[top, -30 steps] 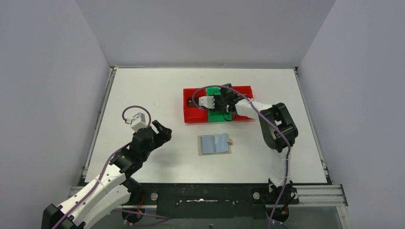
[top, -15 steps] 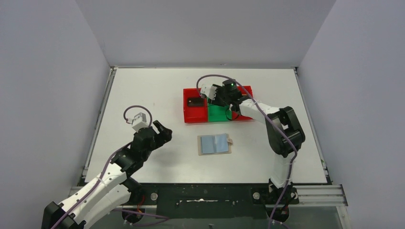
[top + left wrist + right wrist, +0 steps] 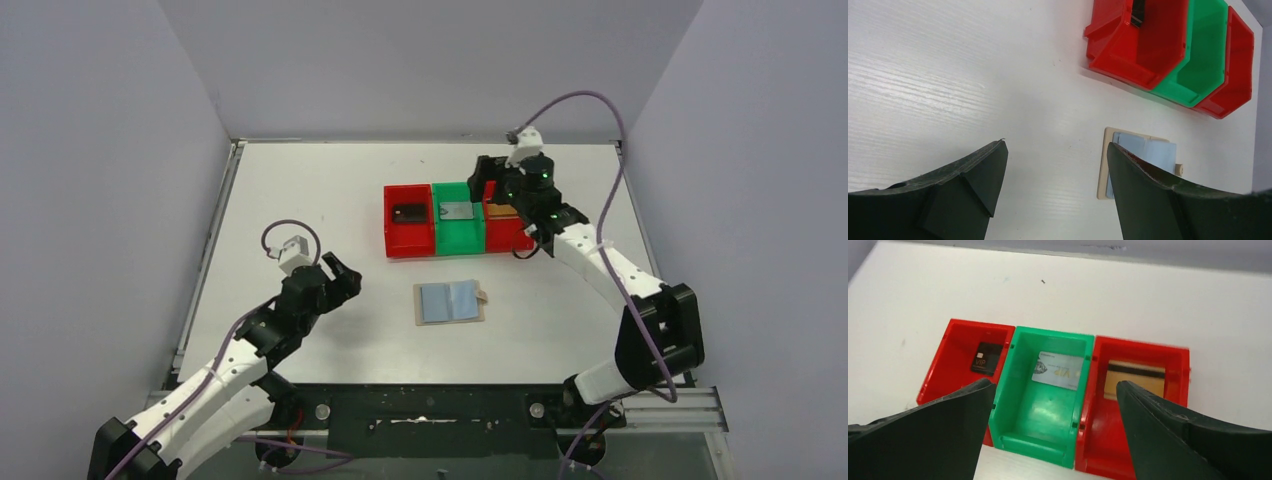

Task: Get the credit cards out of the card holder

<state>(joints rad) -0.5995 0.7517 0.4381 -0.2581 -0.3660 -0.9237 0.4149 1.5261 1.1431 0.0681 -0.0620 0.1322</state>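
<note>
- Right gripper hovers over the back of the bins, upper centre-right in the overhead view. Its jaws are spread wide, holding and touching nothing. In its own wrist view the dark fingers frame all three bins.
- Left gripper hangs over bare table at lower left of the overhead view. Its jaws are also wide apart and empty.
- Card holder lies open and flat at the centre of the overhead view with its blue lining up and a small tab on its right edge. It sits just below the bins without touching them, well apart from both grippers.
- Three bins stand side by side, touching, with one card in each: dark card in the left red bin, silver card in the green bin, gold card in the right red bin.
- White table has open room to the left of the bins and behind them. Grey walls close the left, back and right sides.
- In the left wrist view, a finger covers the holder's lower right corner, and the dark card is only a sliver at the top edge.
- From overhead, the right gripper overlaps the right red bin's back.
- Right wrist view shows all the cards clearly: dark, silver, gold.
</note>
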